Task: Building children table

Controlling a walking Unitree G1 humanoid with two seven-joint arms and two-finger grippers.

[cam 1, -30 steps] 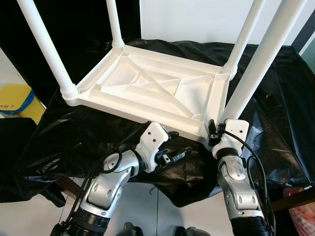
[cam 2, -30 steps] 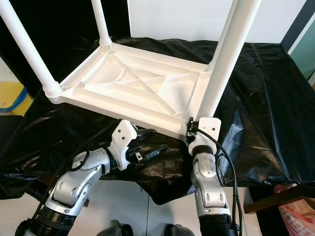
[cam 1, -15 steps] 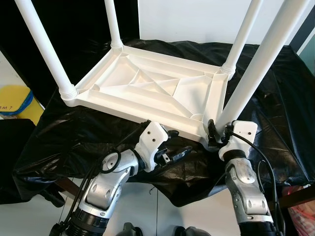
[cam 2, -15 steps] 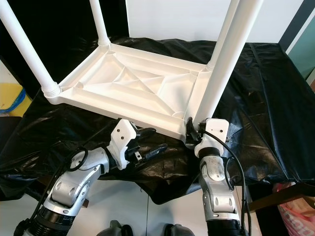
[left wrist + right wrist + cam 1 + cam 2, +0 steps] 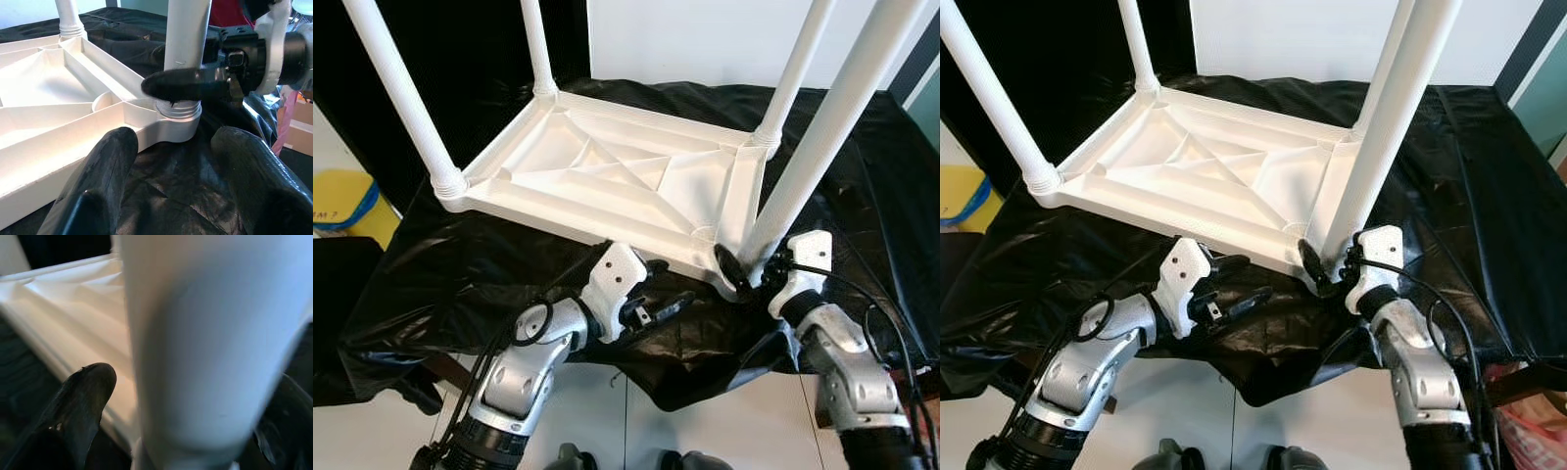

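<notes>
Upturned table (image 5: 617, 176) — 4 legs up; right gripper (image 5: 744, 274) open around near leg (image 5: 822, 137), left gripper (image 5: 651, 299) wide.

You can't see the tops of the legs (image 5: 832, 117); beside your right gripper (image 5: 195, 431), the near leg blurs.

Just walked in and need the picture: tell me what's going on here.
The robot is putting together a small white plastic table, which lies upside down on a black sheet with all four legs in their sockets. The right gripper is open around the base of the near right leg, at the corner socket. The left gripper hovers open just in front of the table's near edge, holding nothing.
</notes>
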